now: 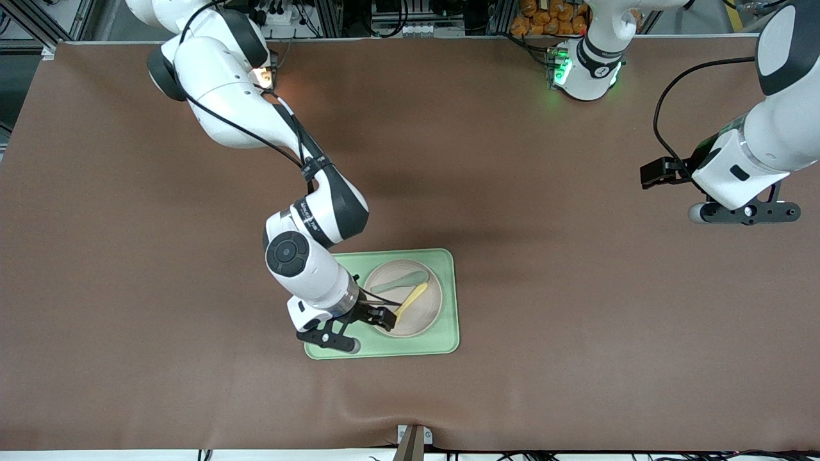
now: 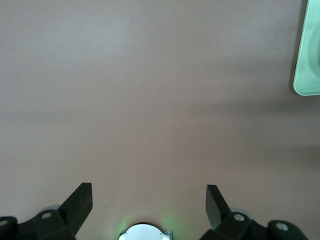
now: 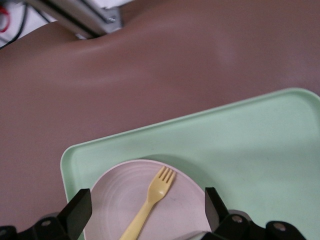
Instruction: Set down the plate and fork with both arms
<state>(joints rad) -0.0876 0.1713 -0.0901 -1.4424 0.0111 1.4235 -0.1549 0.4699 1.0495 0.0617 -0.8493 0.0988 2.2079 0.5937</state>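
Yellow fork half-hidden under spread right hand; left hand spread too.

We were in what looked like a robotics lab: two white arms mounted at a brown-covered table, with aluminium framing and cables, perhaps equipment racks, along its edge

The table is covered in a matt brown sheet, cloth-like or soft vinyl, smooth but rippled at the edge nearest the front camera. The light-green tray looks like smooth matt plastic. On it, the pale plate is matt with faint concentric ridges. The yellow fork and grey-green spoon are smooth, dull plastic. Both arms have glossy white shells.
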